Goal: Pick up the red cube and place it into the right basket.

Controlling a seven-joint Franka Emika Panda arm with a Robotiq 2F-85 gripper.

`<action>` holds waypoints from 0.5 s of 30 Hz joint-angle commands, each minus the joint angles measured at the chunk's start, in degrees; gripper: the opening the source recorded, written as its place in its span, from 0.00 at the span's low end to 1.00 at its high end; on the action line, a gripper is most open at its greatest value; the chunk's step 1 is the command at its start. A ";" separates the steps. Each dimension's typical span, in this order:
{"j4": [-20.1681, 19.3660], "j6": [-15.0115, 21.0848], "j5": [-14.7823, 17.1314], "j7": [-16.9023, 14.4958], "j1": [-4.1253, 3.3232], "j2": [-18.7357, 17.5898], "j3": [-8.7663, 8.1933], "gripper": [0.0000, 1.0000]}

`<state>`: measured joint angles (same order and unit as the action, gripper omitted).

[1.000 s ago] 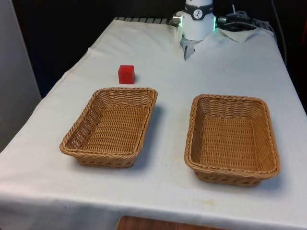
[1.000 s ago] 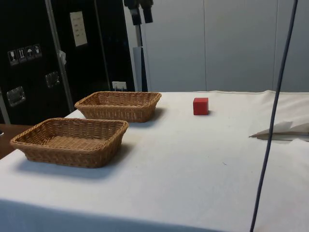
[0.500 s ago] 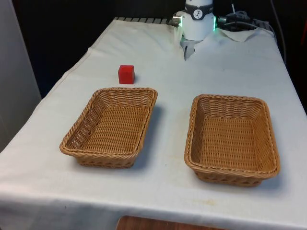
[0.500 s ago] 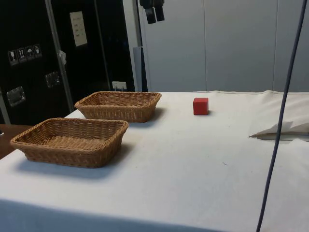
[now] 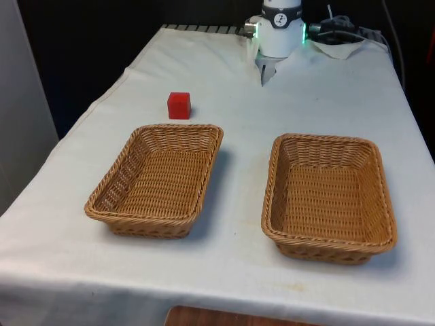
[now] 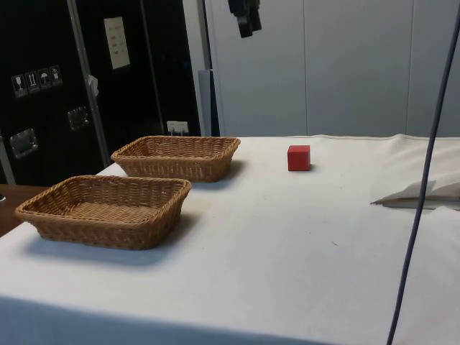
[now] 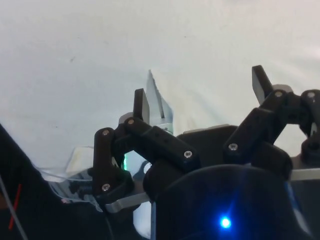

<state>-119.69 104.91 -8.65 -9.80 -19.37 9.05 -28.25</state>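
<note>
Gripper (image 7: pixel 200 97) high over cloth, fingers spread, holding nothing; red cube (image 5: pixel 179 105) just behind, apparently clear of, left basket (image 5: pixel 158 179); right basket (image 5: pixel 329 196) w/o contents.

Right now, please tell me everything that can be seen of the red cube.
The red cube is a small, plain block of one solid red colour with flat faces and fairly crisp edges; its material cannot be told. It sits flat and upright on the white cloth, alone, with nothing gripping it. In the front view it lies just beyond the far end of the wicker basket on the front view's left, apart from its rim. In the side view it casts a slight shadow on the cloth.
</note>
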 commanded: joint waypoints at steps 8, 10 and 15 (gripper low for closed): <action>-4.18 2.75 -3.55 0.29 0.52 3.27 -0.97 1.00; -5.79 4.13 -4.53 0.46 0.69 4.35 -1.32 1.00; -7.91 5.90 -5.84 0.57 0.97 5.73 -1.89 1.00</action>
<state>-126.91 109.78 -13.64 -9.57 -18.74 14.15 -30.19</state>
